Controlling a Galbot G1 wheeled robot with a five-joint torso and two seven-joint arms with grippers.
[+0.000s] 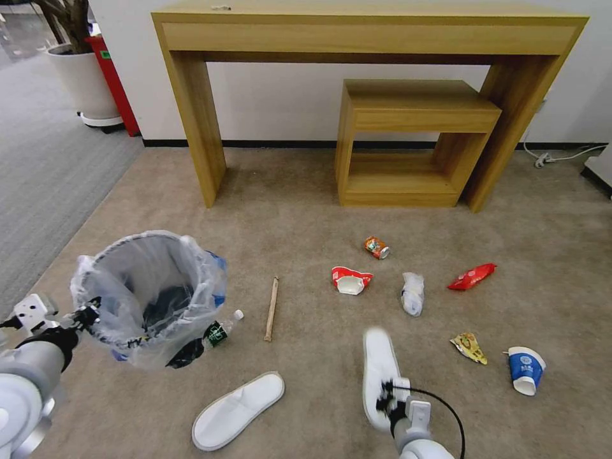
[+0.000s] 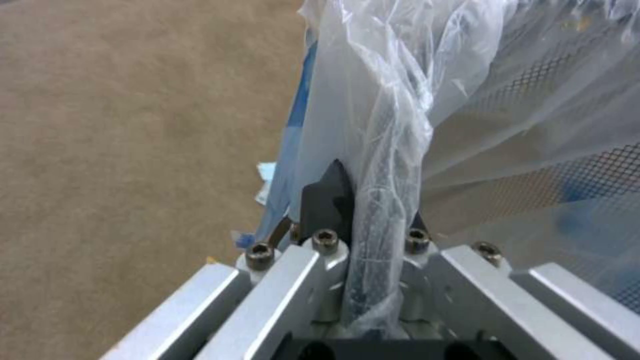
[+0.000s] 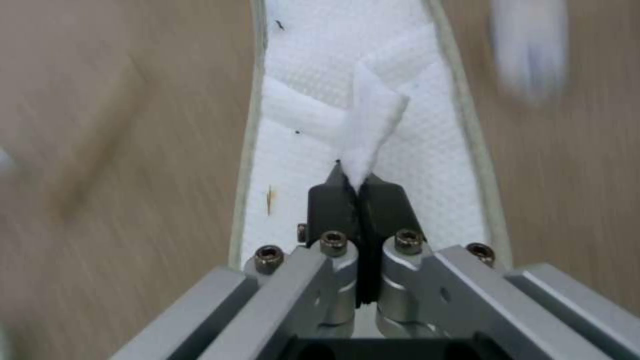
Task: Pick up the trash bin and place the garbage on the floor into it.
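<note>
- Left end effector point(image 2: 363, 220) of mine is clamped on the trash bin point(image 1: 150, 296) rim, holding it above the floor point(image 1: 293, 210) at my left.
- Right end effector point(image 3: 360, 192) pinches a white slipper point(image 1: 378, 376) by its strap; next I judge it must swing across into the bin.
- Second slipper point(image 1: 239, 409), stick point(image 1: 272, 308) and bottle point(image 1: 220, 331) lie beneath that path.

Crinkly translucent plastic bin liner point(image 1: 150, 280); white textured cloth slipper point(image 3: 347, 100); matt beige carpet point(image 1: 306, 191).

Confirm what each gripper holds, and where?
Left gripper: trash bin, clamped at its bag-covered rim. Right gripper: white slipper, pinched by its strap.
</note>
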